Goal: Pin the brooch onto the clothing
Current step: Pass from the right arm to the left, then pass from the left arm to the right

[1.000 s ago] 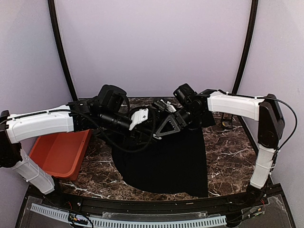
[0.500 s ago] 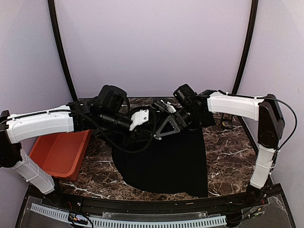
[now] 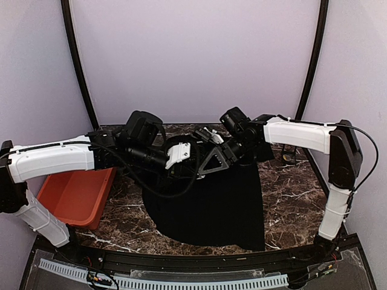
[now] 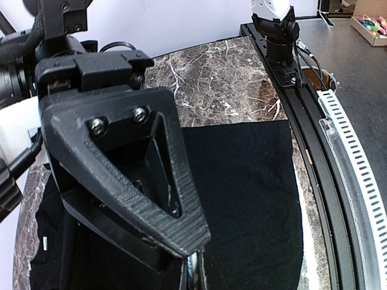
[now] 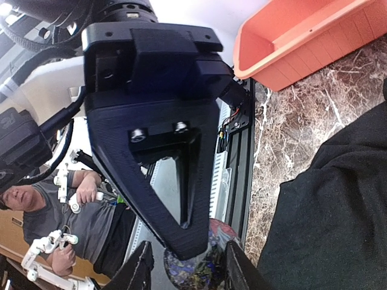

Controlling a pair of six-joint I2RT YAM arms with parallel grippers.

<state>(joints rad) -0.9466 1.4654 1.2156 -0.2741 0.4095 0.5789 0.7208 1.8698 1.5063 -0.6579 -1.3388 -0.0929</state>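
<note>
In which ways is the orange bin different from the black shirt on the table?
The orange bin is bright and rigid, with raised walls; the black shirt is dark, soft cloth lying flat. The bin sits at the left edge, the shirt in the middle. Both rest on the marble table.

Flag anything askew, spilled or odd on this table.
Nothing spilled or broken. The black T-shirt lies spread roughly flat, right edge straight, left edge bulging unevenly. The right gripper holds the colourful round brooch between its fingers.
</note>
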